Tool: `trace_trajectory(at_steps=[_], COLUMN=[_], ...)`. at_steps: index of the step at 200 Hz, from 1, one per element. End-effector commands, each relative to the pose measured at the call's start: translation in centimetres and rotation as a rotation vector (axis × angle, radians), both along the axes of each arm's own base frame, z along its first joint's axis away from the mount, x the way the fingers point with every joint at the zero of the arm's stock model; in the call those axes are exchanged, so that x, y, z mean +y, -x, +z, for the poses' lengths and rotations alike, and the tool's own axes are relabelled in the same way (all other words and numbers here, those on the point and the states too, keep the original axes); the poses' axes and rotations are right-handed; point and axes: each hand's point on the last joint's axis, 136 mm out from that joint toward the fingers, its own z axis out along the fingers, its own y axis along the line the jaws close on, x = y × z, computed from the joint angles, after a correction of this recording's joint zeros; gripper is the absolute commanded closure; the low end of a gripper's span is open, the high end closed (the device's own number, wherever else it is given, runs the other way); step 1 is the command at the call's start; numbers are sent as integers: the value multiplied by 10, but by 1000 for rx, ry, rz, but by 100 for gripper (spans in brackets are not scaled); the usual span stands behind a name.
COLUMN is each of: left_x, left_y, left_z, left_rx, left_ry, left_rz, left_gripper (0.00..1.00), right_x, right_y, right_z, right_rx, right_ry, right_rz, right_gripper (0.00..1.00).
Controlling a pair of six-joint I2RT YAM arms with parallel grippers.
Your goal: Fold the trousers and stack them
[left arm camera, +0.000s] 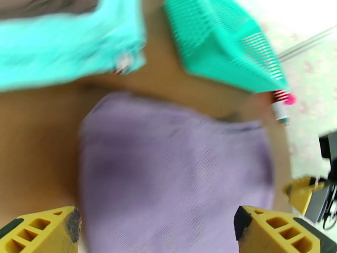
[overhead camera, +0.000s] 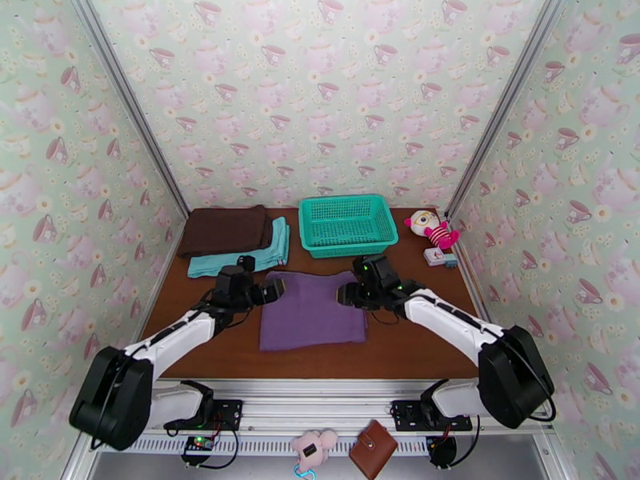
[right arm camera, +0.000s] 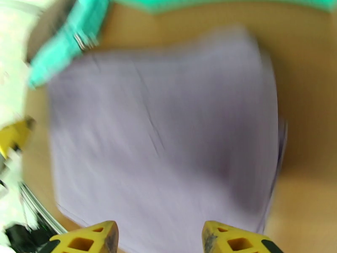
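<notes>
Closest to my wrist cameras are yellow fingers. The left gripper (left arm camera: pixel 156 222) stands wide apart with nothing between its jaws, and the right gripper (right arm camera: pixel 159 235) is parted more narrowly, also empty. Under both lie the trousers (overhead camera: pixel 312 310), folded into a purple rectangle flat on the middle of the tabletop (overhead camera: pixel 416 346).

Both wrist views are blurred, but from the right wrist I can make out stacked layers along the fold's right edge. From overhead the fold reads as one flat sheet.

The overhead view also gives me the surroundings:
- The teal basket (overhead camera: pixel 352 248) sits just behind the trousers.
- A teal folded garment (overhead camera: pixel 240 258) lies near their far left corner, with bare tabletop between.
- A dark brown garment (overhead camera: pixel 224 230) lies on top of the teal one.
- A plush toy (overhead camera: pixel 432 228) sits beside the basket on the right.

Both arms reach forward and angle inward, low over the tabletop. The grippers face each other across the trousers' far corners.
</notes>
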Motion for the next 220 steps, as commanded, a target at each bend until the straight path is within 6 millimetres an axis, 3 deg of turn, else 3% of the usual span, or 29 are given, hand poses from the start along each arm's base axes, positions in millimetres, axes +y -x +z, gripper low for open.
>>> trace_trajectory(at_steps=[1, 23, 46, 82, 98, 113, 129, 147, 162, 186, 220], left_x=[-28, -30, -27, -16, -16, -12, -14, -13, 0, 5, -32], left_y=[-34, -58, -72, -77, -75, -73, -59, -31, -11, 21, 83], left_z=[23, 3, -27, -71, -72, -52, -20, 13, 19, -8, -19], left_rx=[-93, -73, -22, 40, 33, -34, -123, -244, -262, -101, 106], left_ry=[98, 81, 49, -23, -28, -68, -192, -491, -583, -365, 61], left_rz=[-81, -56, -21, 28, 26, 34, 5, -17, 35, -50, -193], left_gripper=[0, 0, 0, 0, 0, 0, 0, 0, 0, 0, 0], right_x=[16, 22, 22, -11, -24, -28, -29, -32, -32, -22, 8], right_y=[-31, -54, -65, -75, -74, -71, -66, -53, -36, -6, 42], right_z=[4, -7, -34, -80, -89, -82, -60, -31, -18, -17, -20], right_rx=[-63, -72, -33, -21, -10, -48, -116, -196, -234, -188, -43], right_ry=[-63, -93, -91, 4, 20, 35, 36, 92, 150, 81, -107], right_rz=[40, 31, 11, -98, -121, -110, -99, -87, -66, -28, 71], right_gripper=[44, 44, 44, 45, 45, 45, 44, 42, 38, 35, 35])
